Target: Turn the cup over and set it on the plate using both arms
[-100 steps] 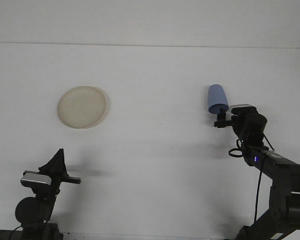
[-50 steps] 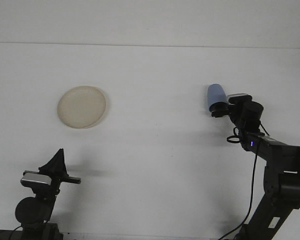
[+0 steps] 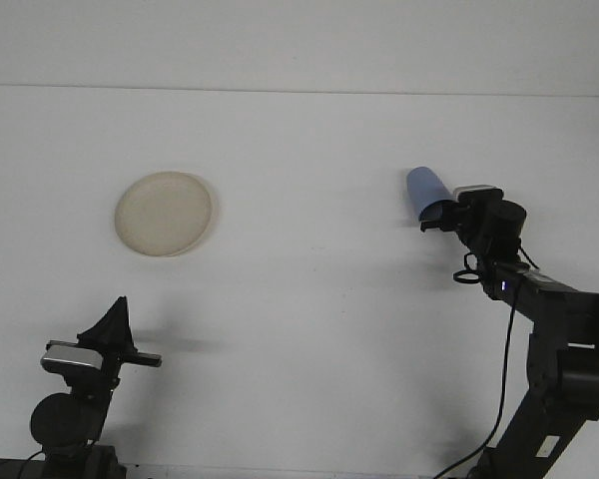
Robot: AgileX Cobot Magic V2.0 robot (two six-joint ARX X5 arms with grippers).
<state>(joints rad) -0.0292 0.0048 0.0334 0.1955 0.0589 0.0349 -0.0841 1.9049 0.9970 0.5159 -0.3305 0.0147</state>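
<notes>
A blue cup (image 3: 426, 190) is on the white table at the right, tilted with its closed end up and to the left. My right gripper (image 3: 439, 214) is shut on the cup's lower rim end. A cream round plate (image 3: 165, 213) lies flat on the table at the left, with nothing on it. My left gripper (image 3: 114, 324) rests low near the front left edge, well below the plate, pointing up; its black fingers come to one tip, with nothing held.
The right arm (image 3: 554, 329) rises from the front right corner with a cable looped along it. The table's back edge (image 3: 299, 88) runs across the top of the view.
The right gripper has turned the cup, tilting it further to the left and shifting it slightly left. The left arm has stayed still.
</notes>
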